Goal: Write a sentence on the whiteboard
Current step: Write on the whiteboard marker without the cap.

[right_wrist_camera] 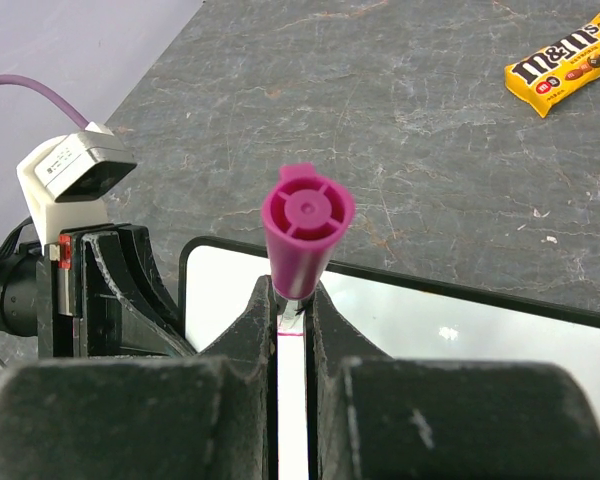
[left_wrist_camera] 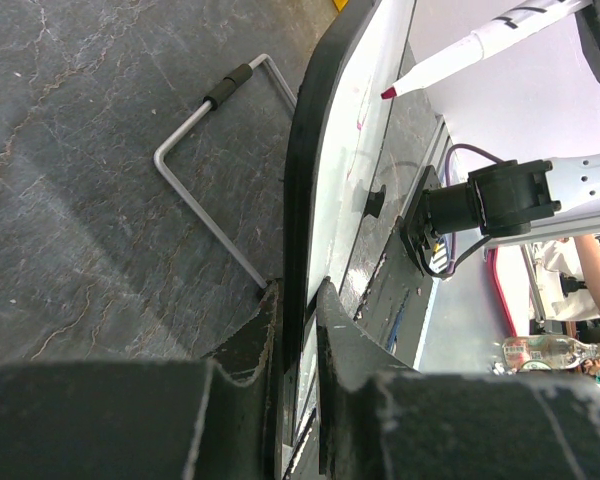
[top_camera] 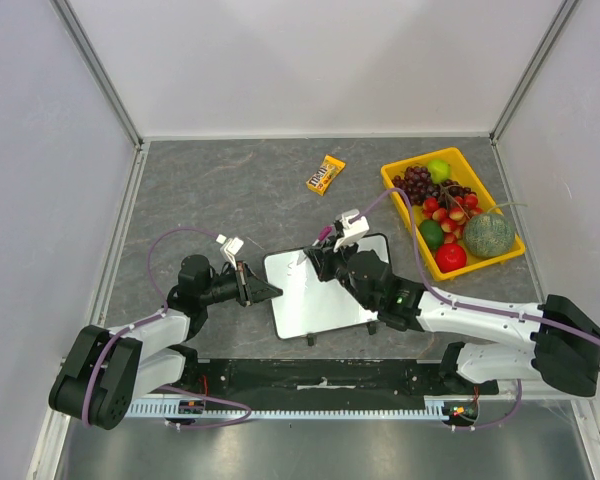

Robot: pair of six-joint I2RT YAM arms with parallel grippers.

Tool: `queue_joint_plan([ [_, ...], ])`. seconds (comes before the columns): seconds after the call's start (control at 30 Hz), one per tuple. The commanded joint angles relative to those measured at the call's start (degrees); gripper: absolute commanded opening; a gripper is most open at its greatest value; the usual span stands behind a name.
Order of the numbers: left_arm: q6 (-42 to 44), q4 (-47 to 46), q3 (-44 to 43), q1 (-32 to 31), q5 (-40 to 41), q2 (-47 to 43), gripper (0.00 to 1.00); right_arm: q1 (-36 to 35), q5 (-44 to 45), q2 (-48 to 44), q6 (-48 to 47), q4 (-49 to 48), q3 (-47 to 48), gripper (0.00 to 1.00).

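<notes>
Grey table (top_camera: 230, 180): my left gripper (left_wrist_camera: 298, 300) clamps whiteboard (top_camera: 325, 300) edge; right gripper (right_wrist_camera: 292, 305) pinches marker (right_wrist_camera: 305, 225), tip just beyond it. Sentence (left_wrist_camera: 363, 120) looks barely begun: faint pink stroke, rest unwritten.

Top external: high above near edge of counter (top_camera: 230, 190), looks down and forward, wide; both far corners in frame.

Left wrist: very close behind left gripper (left_wrist_camera: 298, 300), rolled sideways, faces toward right edge along rim of whiteboard (left_wrist_camera: 355, 150).

Right wrist: close behind right gripper (right_wrist_camera: 290, 305), faces far left corner, cap of marker (right_wrist_camera: 305, 212) at centre.

All three views share whiteboard; both wrist views share marker.
</notes>
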State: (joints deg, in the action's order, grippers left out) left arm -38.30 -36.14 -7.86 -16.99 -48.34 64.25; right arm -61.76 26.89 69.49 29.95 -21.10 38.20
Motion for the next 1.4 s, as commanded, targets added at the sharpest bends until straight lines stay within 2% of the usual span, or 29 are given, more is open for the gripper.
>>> queue_joint_plan([
  [0.0,2.71,3.36,0.83,0.21,3.60,0.70,0.02,0.06,1.93,1.08,-0.86,-2.54,2.76,0.00],
  [1.03,2.71,3.45,1.00,0.21,3.60,0.26,0.02,-0.03,-0.35,-1.64,1.69,1.50,-3.48,0.00],
  [1.37,2.71,3.36,1.00,0.21,3.60,0.44,0.02,0.06,1.93,-3.31,1.16,2.38,-3.66,0.00],
])
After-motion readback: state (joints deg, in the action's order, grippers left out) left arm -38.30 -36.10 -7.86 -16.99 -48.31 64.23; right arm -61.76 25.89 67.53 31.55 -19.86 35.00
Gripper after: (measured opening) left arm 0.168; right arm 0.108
